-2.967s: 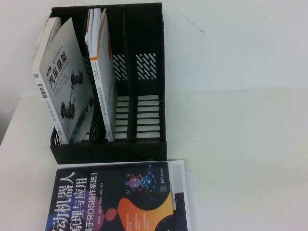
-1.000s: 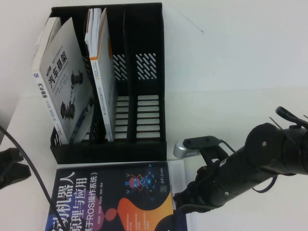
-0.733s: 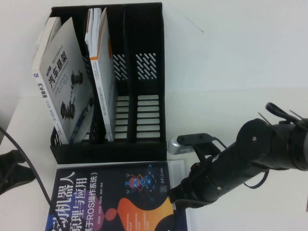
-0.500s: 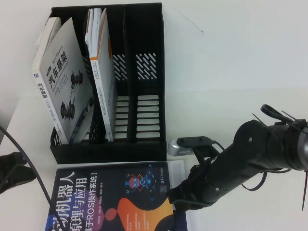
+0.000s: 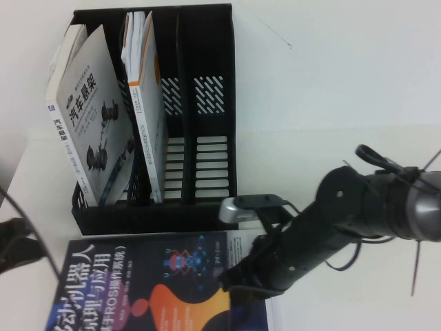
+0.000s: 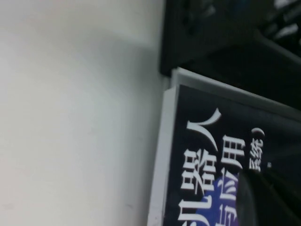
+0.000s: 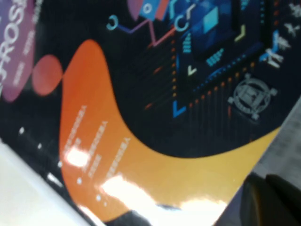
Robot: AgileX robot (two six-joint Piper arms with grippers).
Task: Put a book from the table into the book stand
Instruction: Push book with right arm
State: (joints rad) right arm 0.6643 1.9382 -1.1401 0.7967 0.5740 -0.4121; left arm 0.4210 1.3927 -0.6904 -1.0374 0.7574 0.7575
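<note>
Plain white tabletop [image 5: 358, 89] w/ black plastic multi-slot book stand [image 5: 210, 110] at far left, holding grey car-chassis book [image 5: 86, 131] & pale orange-trimmed book [image 5: 145, 96] in its left slots. Flat just in front of stand: dark navy paperback w/ white Chinese title & orange shape [image 5: 138, 286], near-touching stand's front wall. Right gripper [image 5: 231, 279] at paperback's right edge, left gripper [image 5: 14, 241] beside stand's front-left corner; fingers shut on both.

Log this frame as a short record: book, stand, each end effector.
book: the book lies flat on another book, in front of the stand
stand: the book stand holds the grey book and a second book; right slot free
right end effector: at the book's right edge
left end effector: left of the book
</note>
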